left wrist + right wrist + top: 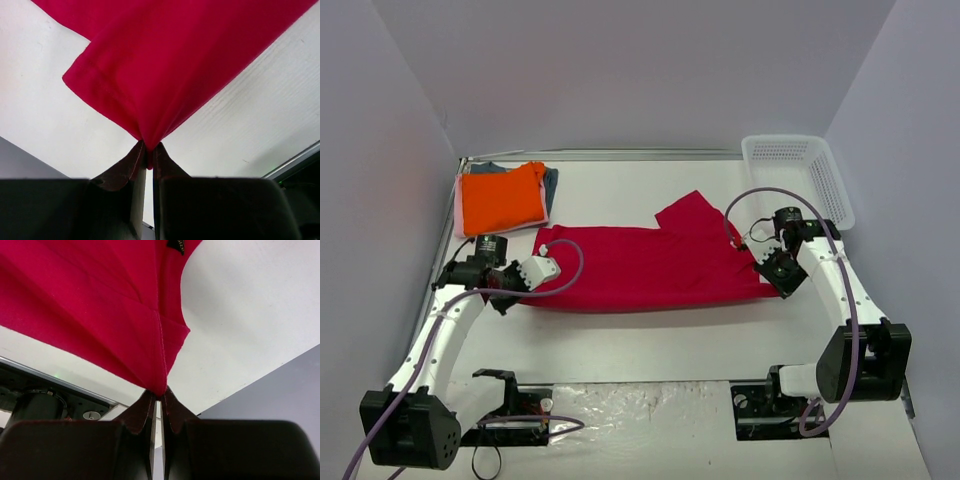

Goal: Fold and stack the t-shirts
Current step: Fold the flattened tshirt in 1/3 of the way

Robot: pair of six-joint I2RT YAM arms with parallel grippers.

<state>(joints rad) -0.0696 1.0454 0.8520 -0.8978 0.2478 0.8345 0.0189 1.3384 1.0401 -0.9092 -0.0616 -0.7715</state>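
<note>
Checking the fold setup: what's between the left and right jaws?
The red shirt spans the whole stretch in the top view; left jaws and right jaws are each shut on an end of it.

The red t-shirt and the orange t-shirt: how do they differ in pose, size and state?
The red t-shirt lies stretched out long; the orange t-shirt is folded small in the far left corner. The red t-shirt takes up far more room than the orange t-shirt. The left hand and the right hand each pinch an end of the red t-shirt; nothing holds the orange t-shirt. Both are plain cloth.
</note>
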